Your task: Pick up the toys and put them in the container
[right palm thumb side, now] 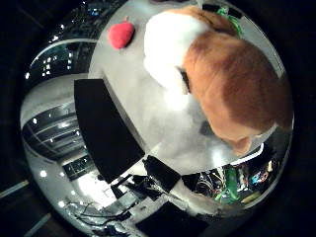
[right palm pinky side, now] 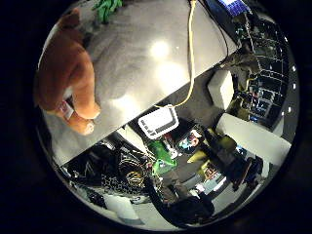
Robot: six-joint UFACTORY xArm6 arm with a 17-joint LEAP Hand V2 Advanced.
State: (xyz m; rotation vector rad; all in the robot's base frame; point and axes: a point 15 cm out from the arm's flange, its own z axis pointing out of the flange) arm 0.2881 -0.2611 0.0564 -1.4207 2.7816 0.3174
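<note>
An orange and white plush toy (right palm thumb side: 222, 74) fills much of the thumb side view, so it is close under my right hand's palm. It lies on the grey table (right palm thumb side: 148, 113), and whether it touches the surface I cannot tell. Its orange side and a small tag also show in the little finger side view (right palm pinky side: 63, 78). A small red plush toy (right palm thumb side: 121, 34) lies further off on the table. A green toy (right palm pinky side: 107, 7) sits beyond the orange one. A dark rectangular container (right palm thumb side: 101, 128) stands at the table's side.
A small white device (right palm pinky side: 158, 122) sits past the table's edge (right palm pinky side: 146, 109). Past that edge the floor holds cluttered gear, a white box (right palm pinky side: 222, 87) and green items (right palm pinky side: 163, 156).
</note>
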